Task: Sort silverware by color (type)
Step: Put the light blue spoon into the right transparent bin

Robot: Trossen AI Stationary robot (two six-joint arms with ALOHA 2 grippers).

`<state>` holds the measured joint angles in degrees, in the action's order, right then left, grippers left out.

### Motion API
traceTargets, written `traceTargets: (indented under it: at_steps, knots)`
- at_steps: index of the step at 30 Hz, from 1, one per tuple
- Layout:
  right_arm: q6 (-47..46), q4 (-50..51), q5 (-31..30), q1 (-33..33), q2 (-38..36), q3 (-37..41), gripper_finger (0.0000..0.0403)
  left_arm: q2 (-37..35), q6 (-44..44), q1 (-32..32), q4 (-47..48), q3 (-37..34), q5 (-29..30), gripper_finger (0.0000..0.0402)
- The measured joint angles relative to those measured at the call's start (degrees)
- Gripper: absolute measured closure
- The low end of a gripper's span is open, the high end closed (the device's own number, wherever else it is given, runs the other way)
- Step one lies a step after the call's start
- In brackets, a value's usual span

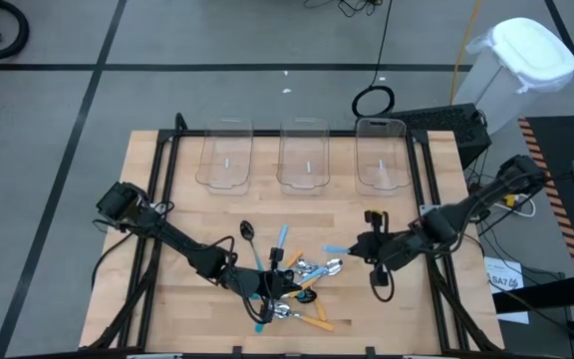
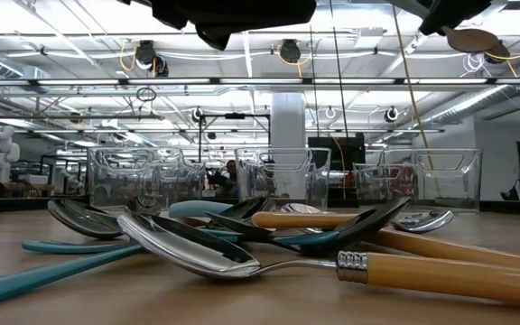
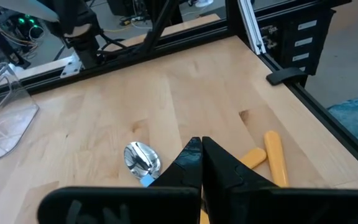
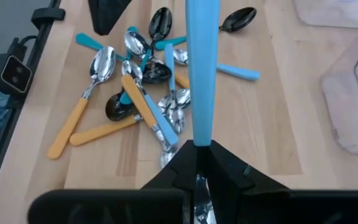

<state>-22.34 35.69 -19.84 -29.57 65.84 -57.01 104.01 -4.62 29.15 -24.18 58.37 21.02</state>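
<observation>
Right wrist view: light-blue spoon (image 4: pixel 201 68) (handle forward).

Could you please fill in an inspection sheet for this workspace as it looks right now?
Surface: wooden table, bare around the pile.
Job's things: spoons heaped at the front centre; one light-blue-handled spoon is lifted.
Clutter: three clear bins in a row at the back, nothing seen inside.
Grippers: left gripper shut, raised over the pile, holding nothing visible; right gripper shut on the light-blue-handled spoon, right of the pile.
Cables: black cable looped on the floor behind the table.
Surroundings: white lidded bin at the far right; a person in blue jeans beside the table.
</observation>
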Motion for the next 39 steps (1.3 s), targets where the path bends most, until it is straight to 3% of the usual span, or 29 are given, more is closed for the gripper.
traceTargets:
  at_steps: [4,19,27,39]
  knots:
    - [0.75,-0.03,-0.59,0.78,-0.92,0.00,0.0385,0.00,0.13,-0.56,-0.07,0.00,-0.01,0.0401]
    - [-3.12,-4.05,-15.11,0.85,-1.42,0.00,0.0385,0.00,1.88,-4.81,-7.24,0.02,3.30,0.0396]
    - [-2.45,-8.69,-20.41,1.17,-1.42,0.00,0.0385,0.00,-1.54,-7.89,-13.48,0.09,7.69,0.0343]
    - [0.52,-16.09,-30.16,1.15,-1.40,-0.02,0.0385,-0.01,-6.48,-12.87,-18.09,3.11,7.74,0.0273]
